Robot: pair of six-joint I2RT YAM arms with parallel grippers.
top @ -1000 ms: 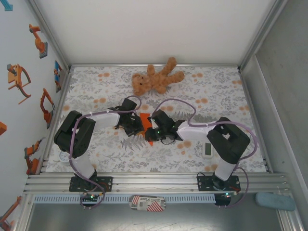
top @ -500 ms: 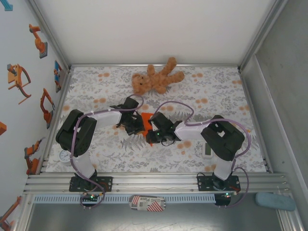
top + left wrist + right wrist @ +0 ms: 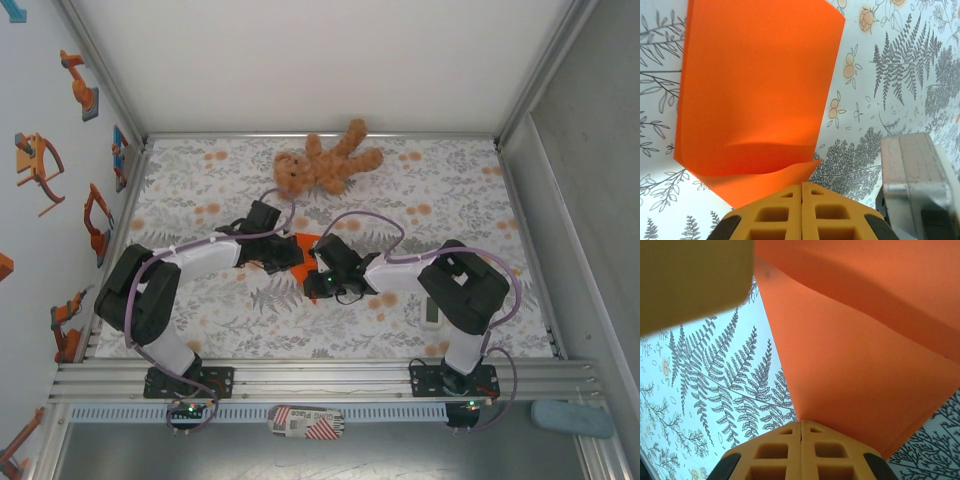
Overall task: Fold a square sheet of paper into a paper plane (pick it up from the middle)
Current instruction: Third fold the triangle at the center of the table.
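Jaws on left gripper and right gripper stand together, the right at an edge of the square sheet of paper, the left raised above it, at the middle of the surface. Sheet judged light, floppy, easily creased; edge grips suit.

From above, my left gripper and right gripper cover most of the square sheet of paper. Just a small orange patch shows between them, and its outline is hidden. In my left wrist view the sheet runs off the top edge. Its near flap slips behind my pressed-together fingertips, so I cannot tell whether it is pinched. A grey block at lower right is cut by the frame. In my right wrist view the sheet leaves the top and right edges. A blurred dark yellow shape sits in the upper left corner, and I cannot tell what it is. The white gadget lies partly under my right arm, too small to read.
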